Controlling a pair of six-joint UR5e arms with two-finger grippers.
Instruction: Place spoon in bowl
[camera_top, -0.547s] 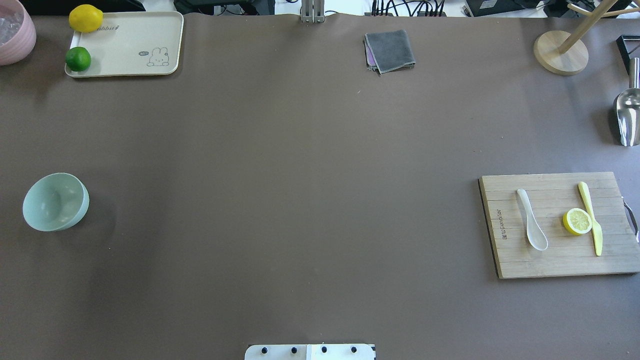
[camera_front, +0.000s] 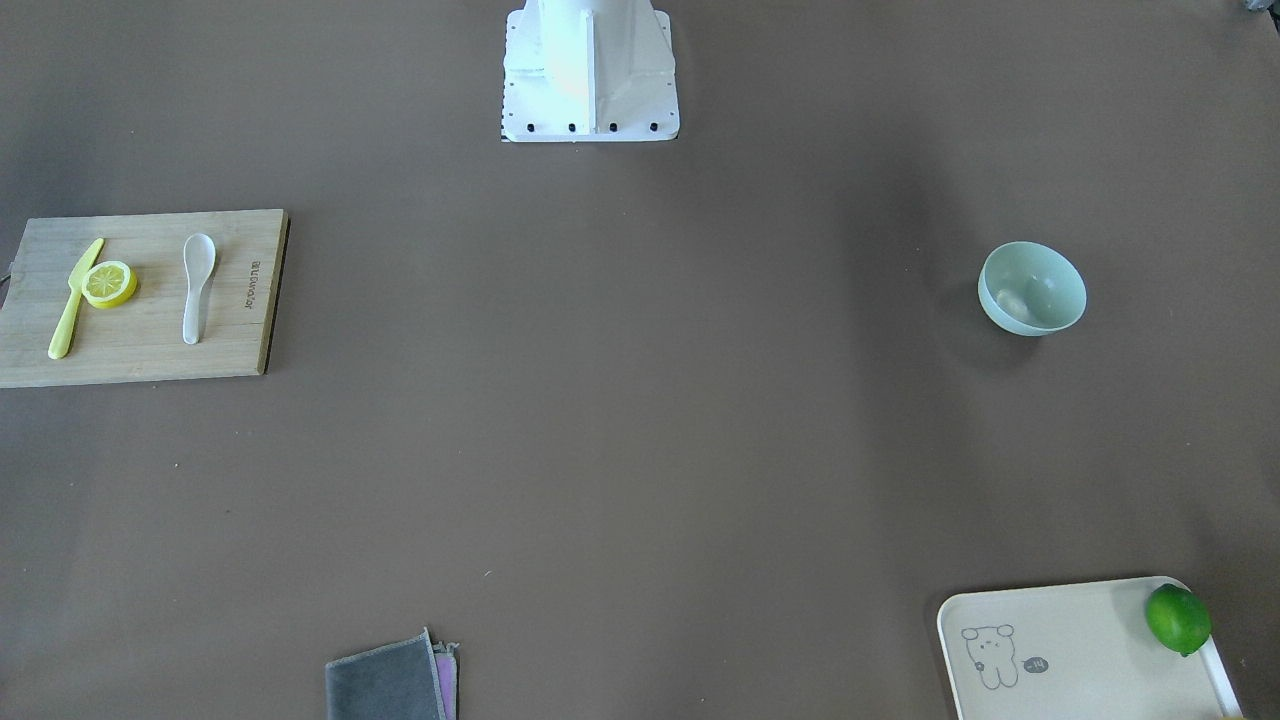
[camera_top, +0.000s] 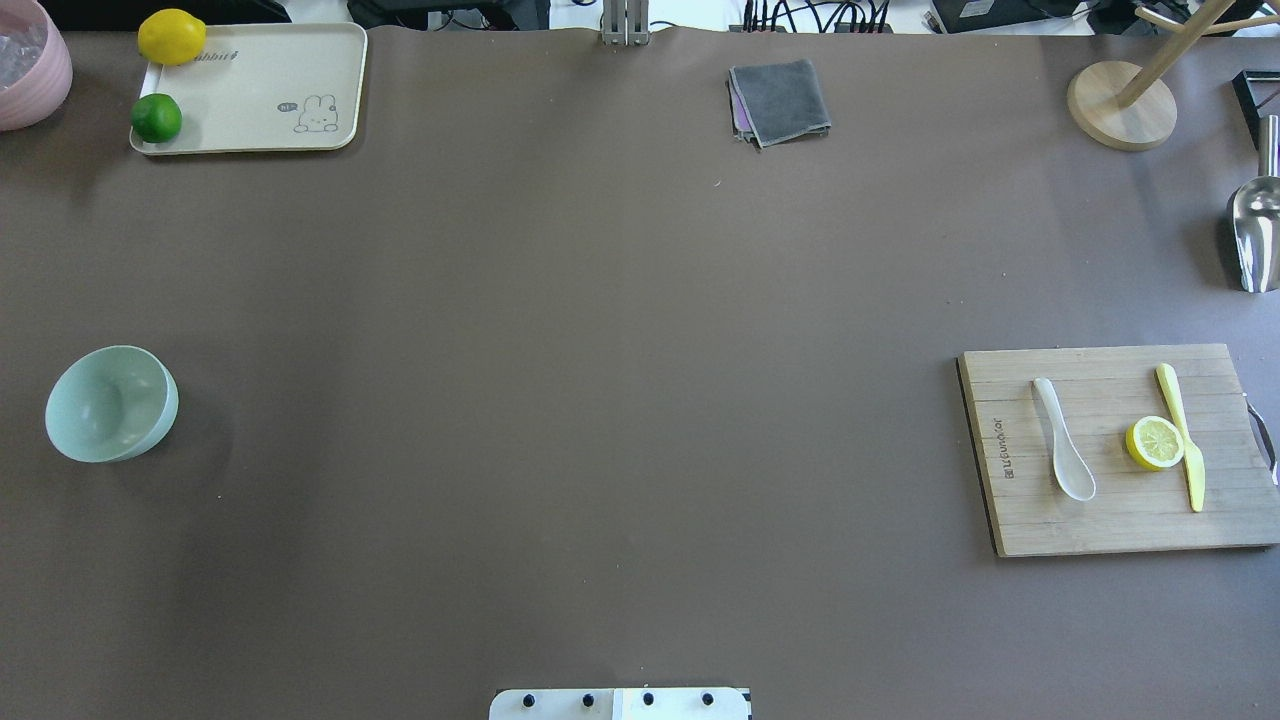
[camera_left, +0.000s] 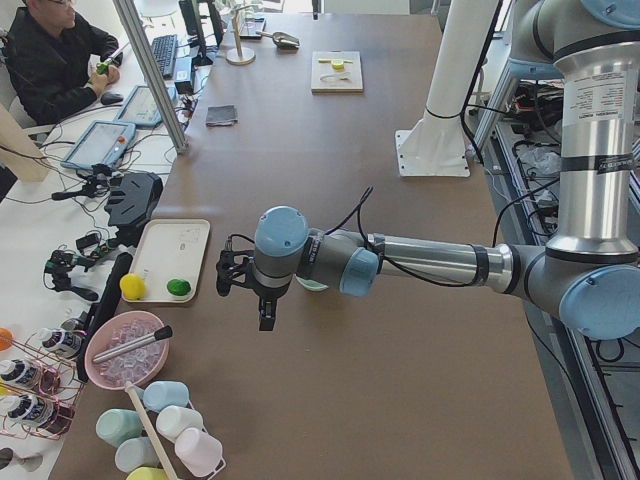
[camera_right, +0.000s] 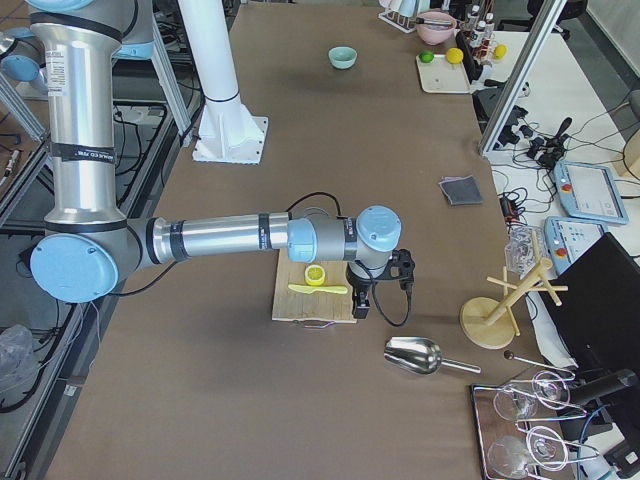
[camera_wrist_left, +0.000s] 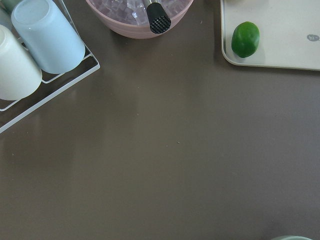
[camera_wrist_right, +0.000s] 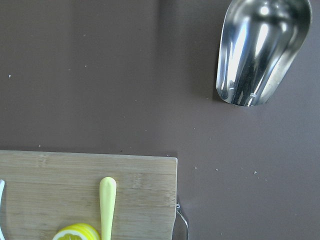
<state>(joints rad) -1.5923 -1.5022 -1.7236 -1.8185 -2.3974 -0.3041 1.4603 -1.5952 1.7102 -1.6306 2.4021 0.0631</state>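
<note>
The white spoon (camera_top: 1064, 452) lies on a wooden cutting board (camera_top: 1110, 525) at the right of the table, scoop toward the robot; it also shows in the front view (camera_front: 198, 288). The mint-green bowl (camera_top: 110, 403) stands empty at the far left, also in the front view (camera_front: 1032, 288). The left gripper (camera_left: 262, 318) hangs above the table near the bowl, seen only in the left side view. The right gripper (camera_right: 360, 300) hangs over the board's outer edge, seen mainly in the right side view. Both are open.
A lemon slice (camera_top: 1155, 443) and a yellow knife (camera_top: 1183, 435) lie on the board beside the spoon. A metal scoop (camera_top: 1255, 230) lies past the board. A cream tray (camera_top: 260, 90) holds a lime and a lemon. A grey cloth (camera_top: 780, 102) lies at the back.
</note>
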